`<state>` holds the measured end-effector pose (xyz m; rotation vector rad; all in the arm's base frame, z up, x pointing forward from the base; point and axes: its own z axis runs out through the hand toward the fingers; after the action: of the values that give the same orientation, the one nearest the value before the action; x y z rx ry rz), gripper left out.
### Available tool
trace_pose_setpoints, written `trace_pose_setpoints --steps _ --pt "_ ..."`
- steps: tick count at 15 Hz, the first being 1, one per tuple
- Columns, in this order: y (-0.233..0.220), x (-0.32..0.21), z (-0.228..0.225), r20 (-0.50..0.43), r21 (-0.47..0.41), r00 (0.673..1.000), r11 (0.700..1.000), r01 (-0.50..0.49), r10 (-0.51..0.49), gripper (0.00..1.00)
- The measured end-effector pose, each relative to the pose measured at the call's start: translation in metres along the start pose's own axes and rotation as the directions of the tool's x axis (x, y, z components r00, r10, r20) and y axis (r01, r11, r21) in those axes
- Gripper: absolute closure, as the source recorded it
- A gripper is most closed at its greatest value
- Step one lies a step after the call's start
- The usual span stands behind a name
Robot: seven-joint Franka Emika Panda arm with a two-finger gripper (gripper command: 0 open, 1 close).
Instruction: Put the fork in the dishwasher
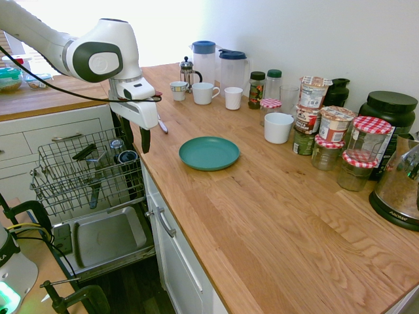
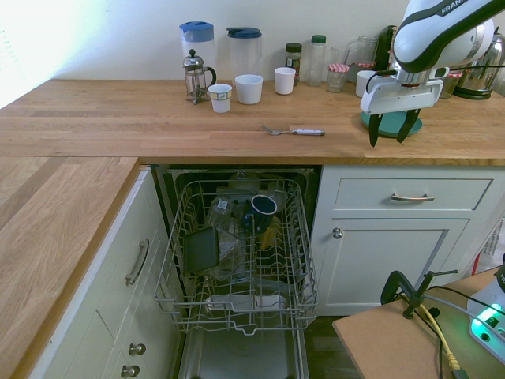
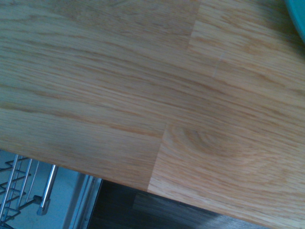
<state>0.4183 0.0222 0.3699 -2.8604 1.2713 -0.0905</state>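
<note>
The fork (image 2: pixel 293 131) lies flat on the wooden countertop (image 2: pixel 158 126), above the open dishwasher, tines pointing left. In the first exterior view only a bit of the fork (image 1: pixel 162 125) shows beside the gripper. My gripper (image 2: pixel 392 130) hangs open and empty over the counter's front edge, to the fork's right, in front of the teal plate (image 2: pixel 413 125). The dishwasher's wire rack (image 2: pixel 237 253) is pulled out over the lowered door (image 1: pixel 108 239) and holds cups and dark utensils. The wrist view shows bare countertop (image 3: pixel 143 86) and a corner of the rack (image 3: pixel 19 186).
A French press (image 2: pixel 195 76), two jugs (image 2: pixel 245 49), white cups (image 2: pixel 248 88) and jars (image 1: pixel 334 131) stand along the back of the counter. A kettle (image 1: pixel 399 190) is at the far end. White drawers with handles (image 2: pixel 412 197) flank the dishwasher.
</note>
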Motion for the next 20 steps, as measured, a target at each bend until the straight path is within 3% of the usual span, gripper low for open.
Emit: trace_pose_setpoints --steps 3,6,12,16,20 --pt "-0.005 0.003 -0.006 -0.021 0.013 1.0 1.0 0.009 -0.009 0.0" --pt "-0.024 0.004 -0.025 -0.112 0.035 0.991 0.997 0.071 -0.067 0.0" --pt "-0.102 0.019 -0.055 -0.262 0.061 0.935 0.963 0.262 -0.238 0.0" --pt "-0.163 0.029 -0.059 -0.272 0.11 0.877 0.892 0.438 -0.397 0.0" --pt "-0.201 0.029 -0.052 -0.248 0.136 0.791 0.788 0.6 -0.56 0.0"
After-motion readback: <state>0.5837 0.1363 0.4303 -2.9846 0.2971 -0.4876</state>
